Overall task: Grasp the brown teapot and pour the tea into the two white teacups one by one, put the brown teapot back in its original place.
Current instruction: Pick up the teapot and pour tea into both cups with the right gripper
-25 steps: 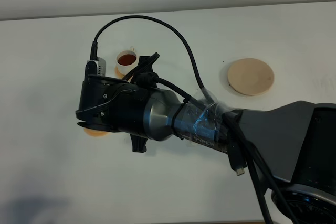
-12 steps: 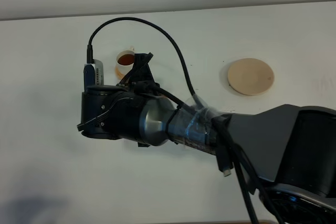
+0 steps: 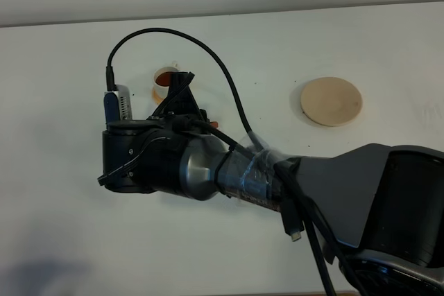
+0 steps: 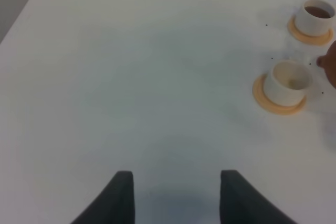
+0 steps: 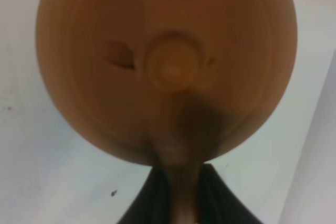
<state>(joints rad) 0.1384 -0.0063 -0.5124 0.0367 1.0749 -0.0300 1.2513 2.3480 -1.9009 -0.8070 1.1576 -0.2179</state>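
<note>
We see the teapot point(image 5: 168, 61) clamped by its handle point(image 5: 181, 203) in the right jaws, which are closed tight on the loop. The pot fills the right wrist view, blurred, with the lid knob point(image 5: 172, 66) near the middle.

The left wrist view gives us both cups, each on an orange saucer point(image 4: 277, 107). The far cup point(image 4: 316, 17) holds dark tea. The near cup point(image 4: 287, 81) looks pale inside, and we cannot tell whether any tea is in it. A brown edge of the teapot shows at the border of that view, just beside the near cup; we cannot tell whether the two touch. The left jaws stand apart, holding nothing, over the tabletop point(image 4: 131, 77) and well apart from the cups.

In the high view the right arm point(image 3: 208, 171) reaches across the middle to the left part of the tabletop. Its wrist hides the near cup and nearly all of the teapot, so we cannot tell how far the pot is tipped. The far cup shows just beyond the wrist. The disc point(image 3: 331, 100) lies well apart, to the right of the arm's wrist.
</note>
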